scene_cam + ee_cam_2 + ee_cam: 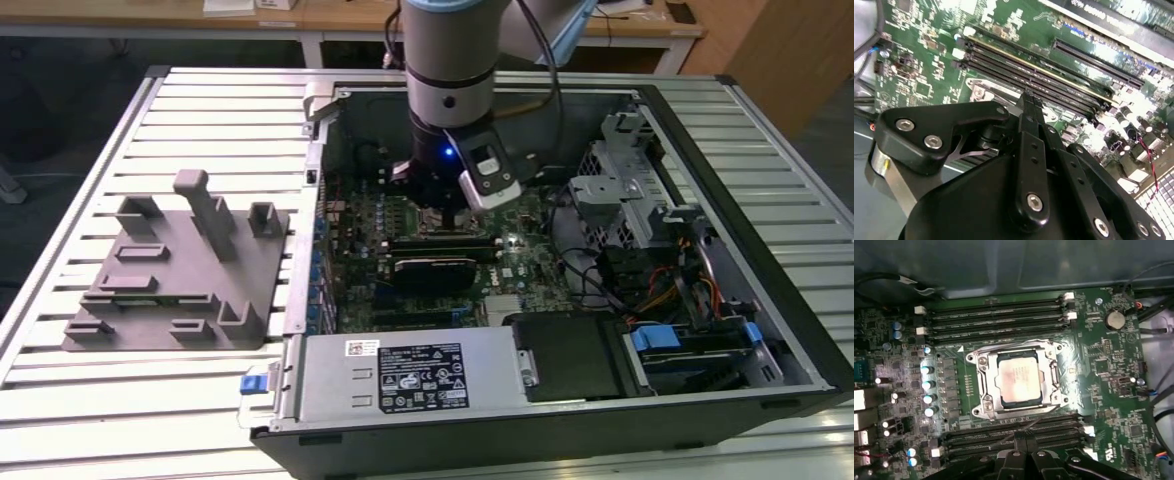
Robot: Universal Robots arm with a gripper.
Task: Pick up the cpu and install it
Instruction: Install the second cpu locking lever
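Your cpu, a flat square chip with a pale silvery top, sat squarely in the metal-framed socket on the green motherboard, between the memory slots. Your hand hung just above the board, fingers pressed together, holding nothing.

- One cpu, seated in one socket frame in the first wrist view.
- One open computer case on one slatted worktop.
- One grey fixture on that worktop.
- One motherboard.
- Eight memory slots in the first wrist view: four in one bank, four in the other bank.
- One coin cell battery.
- One robot arm with one gripper.
- One power supply.
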